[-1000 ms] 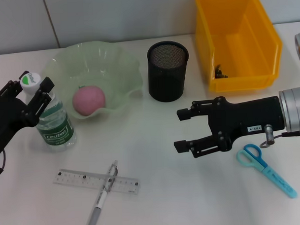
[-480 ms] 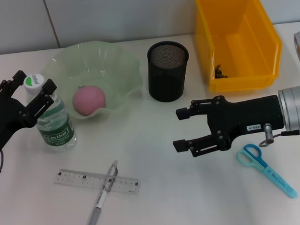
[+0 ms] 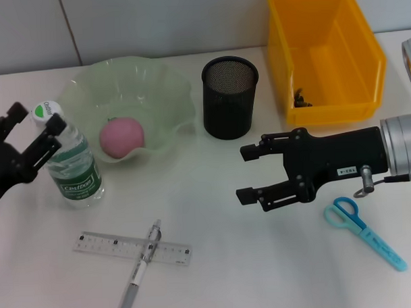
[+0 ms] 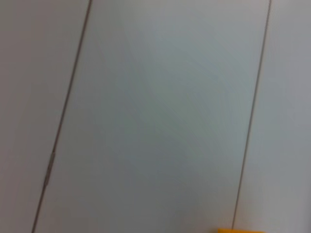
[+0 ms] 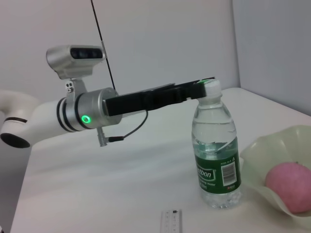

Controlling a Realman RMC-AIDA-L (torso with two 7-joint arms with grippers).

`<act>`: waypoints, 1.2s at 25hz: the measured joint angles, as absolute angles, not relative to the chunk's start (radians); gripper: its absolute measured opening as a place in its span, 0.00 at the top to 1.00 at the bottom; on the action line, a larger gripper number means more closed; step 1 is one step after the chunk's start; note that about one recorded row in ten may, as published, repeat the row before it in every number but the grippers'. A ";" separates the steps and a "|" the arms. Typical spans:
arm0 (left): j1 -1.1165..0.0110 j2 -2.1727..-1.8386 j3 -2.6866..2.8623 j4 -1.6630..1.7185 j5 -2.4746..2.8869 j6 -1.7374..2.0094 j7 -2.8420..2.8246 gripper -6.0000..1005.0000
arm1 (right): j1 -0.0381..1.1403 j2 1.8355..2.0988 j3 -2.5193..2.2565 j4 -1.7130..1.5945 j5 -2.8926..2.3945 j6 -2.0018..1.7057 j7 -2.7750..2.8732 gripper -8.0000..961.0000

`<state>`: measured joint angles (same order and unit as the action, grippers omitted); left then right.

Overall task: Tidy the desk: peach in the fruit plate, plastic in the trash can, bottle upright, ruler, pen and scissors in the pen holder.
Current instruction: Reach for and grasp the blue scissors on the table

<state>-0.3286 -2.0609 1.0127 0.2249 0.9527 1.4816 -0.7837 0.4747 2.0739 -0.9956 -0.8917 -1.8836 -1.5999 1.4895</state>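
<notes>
Two grippers spread, grasping nothing. Left gripper [image 3: 26, 130] flanks cap of bottle [image 3: 69, 165], upright beside fruit plate [image 3: 170, 94] holding peach [image 3: 122, 136]. Right gripper [image 3: 250, 174] hovers near scissors [image 3: 363, 231], likely next pick.

My head camera looks down over the table [image 3: 216, 262], left wrist faces wall [image 4: 155, 116], right wrist and head share the bottle [image 5: 216, 155].

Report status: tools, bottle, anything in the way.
Left tool open, level with the cap of the upright bottle. Right tool open, hovering mid-desk near the scissors. Pen lies across ruler, both unpicked.
</notes>
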 joint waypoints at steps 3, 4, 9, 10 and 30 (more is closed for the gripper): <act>-0.283 -2.059 1.013 0.273 0.953 1.496 -0.829 0.18 | 0.477 2.074 -0.992 -0.892 -1.884 -1.598 1.489 0.14; -0.265 -2.057 1.013 0.290 0.956 1.506 -0.844 0.18 | 0.478 2.074 -0.991 -0.891 -1.884 -1.597 1.490 0.14; -0.208 -2.027 1.014 0.332 1.027 1.592 -0.920 0.18 | 0.484 2.074 -0.988 -0.888 -1.884 -1.596 1.494 0.14; -0.203 -2.018 1.014 0.334 1.045 1.609 -0.938 0.18 | 0.484 2.074 -0.988 -0.887 -1.884 -1.596 1.499 0.14; -0.299 -2.033 1.010 0.658 1.687 1.732 -1.144 0.18 | 0.475 2.047 -0.988 -0.895 -1.887 -1.599 1.615 0.14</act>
<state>-0.2989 -2.0330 1.0097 0.6580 1.6874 1.7320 -1.1439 0.4747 2.0473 -0.9879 -0.8946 -1.8870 -1.5994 1.6146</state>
